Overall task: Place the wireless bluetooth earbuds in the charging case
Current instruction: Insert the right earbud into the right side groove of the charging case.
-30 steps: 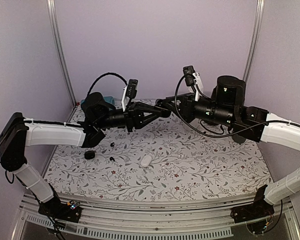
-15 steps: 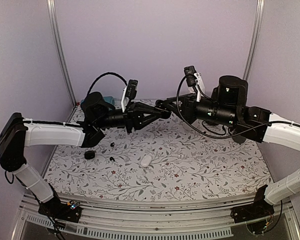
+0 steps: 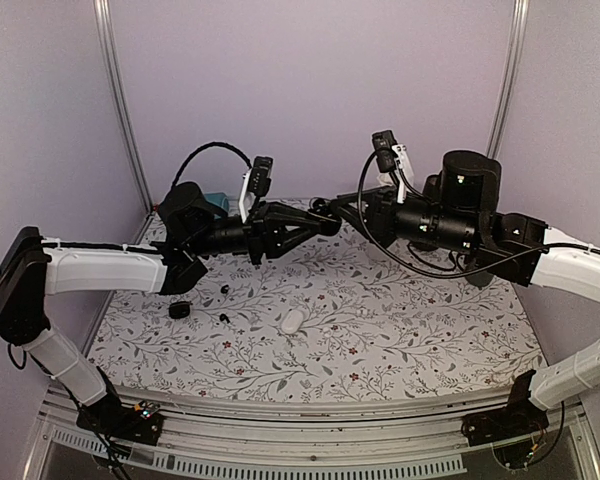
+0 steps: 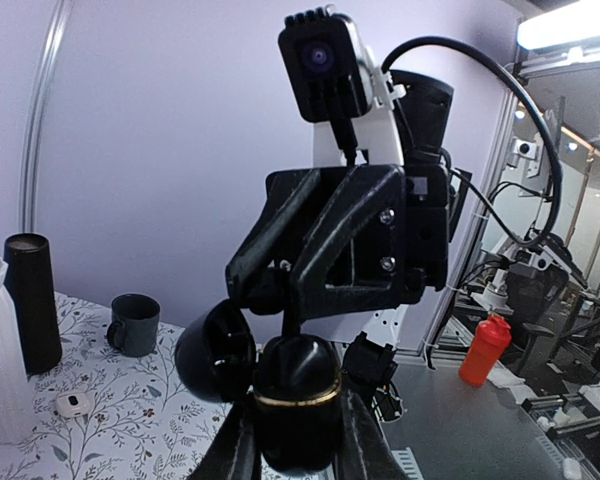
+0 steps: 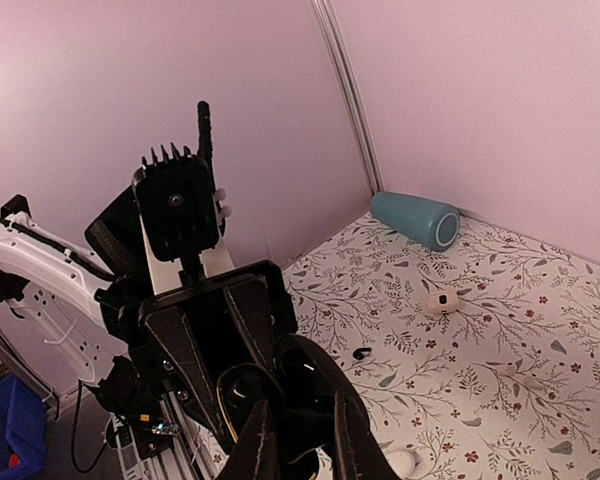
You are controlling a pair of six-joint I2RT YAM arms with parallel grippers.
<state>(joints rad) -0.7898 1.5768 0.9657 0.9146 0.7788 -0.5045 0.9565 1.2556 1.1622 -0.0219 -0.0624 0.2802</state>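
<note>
Black against the pale floral table (image 3: 430,330), both arms are raised and meet tip to tip in the top view. The left gripper (image 3: 325,226) reaches in from the left, and the right gripper (image 3: 322,207) sits just above it, touching or nearly so. What lies between them is too small to read here. On the table are two tiny black earbuds (image 3: 225,290), close together, with a black round piece (image 3: 179,310) near them. A white case (image 3: 292,321) lies further right. All of these are well apart from the grippers.

The left wrist view settles one point. The left fingers are clamped on a black charging case (image 4: 298,400) with a gold band, its lid (image 4: 215,355) swung open to one side. The right gripper's tips hover just over the case's mouth, but whether they pinch a bud is hidden.

In the right wrist view the right fingers stand close together around a dark mass. I cannot tell whether they are fully closed or what they hold.

The risk, as I judge it, comes from working in mid-air. A bud released slightly off its socket would drop to the table and could roll away. Pressing down too hard could twist the case in the left grip or knock the lid shut. With the tips this close, a small misjudged move could also drive one gripper into the other.
</note>
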